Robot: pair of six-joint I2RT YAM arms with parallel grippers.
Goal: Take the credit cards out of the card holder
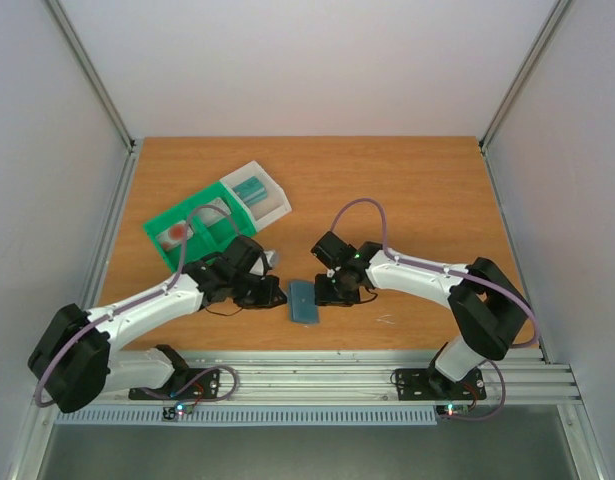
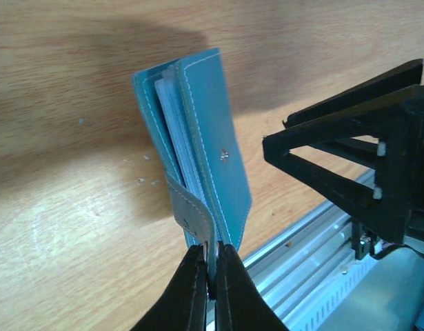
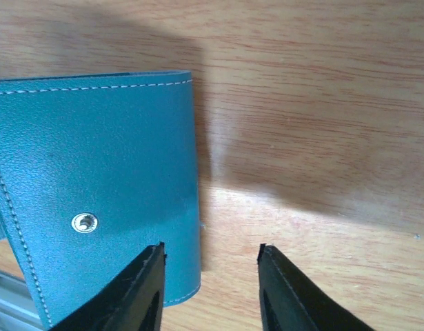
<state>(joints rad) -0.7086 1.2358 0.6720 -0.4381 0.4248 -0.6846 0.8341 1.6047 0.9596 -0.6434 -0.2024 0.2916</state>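
Observation:
The blue-grey card holder (image 1: 303, 302) is near the table's front middle, between my two grippers. In the left wrist view it (image 2: 215, 148) is held on edge, and pale card edges (image 2: 172, 117) show between its panels. My left gripper (image 2: 210, 274) is shut on the holder's grey-blue strap (image 2: 191, 210); it also shows in the top view (image 1: 279, 294). My right gripper (image 3: 212, 252) is open, with its left finger over the holder's outer panel (image 3: 94, 172) near a metal snap (image 3: 84, 223). It sits just right of the holder in the top view (image 1: 325, 293).
A green tray (image 1: 192, 230) with a white bin (image 1: 270, 196) stands at the back left; a teal object (image 1: 251, 189) lies in the bin. A small pale grey piece (image 1: 272, 258) shows beside my left wrist. The metal rail (image 1: 337, 380) runs along the front edge.

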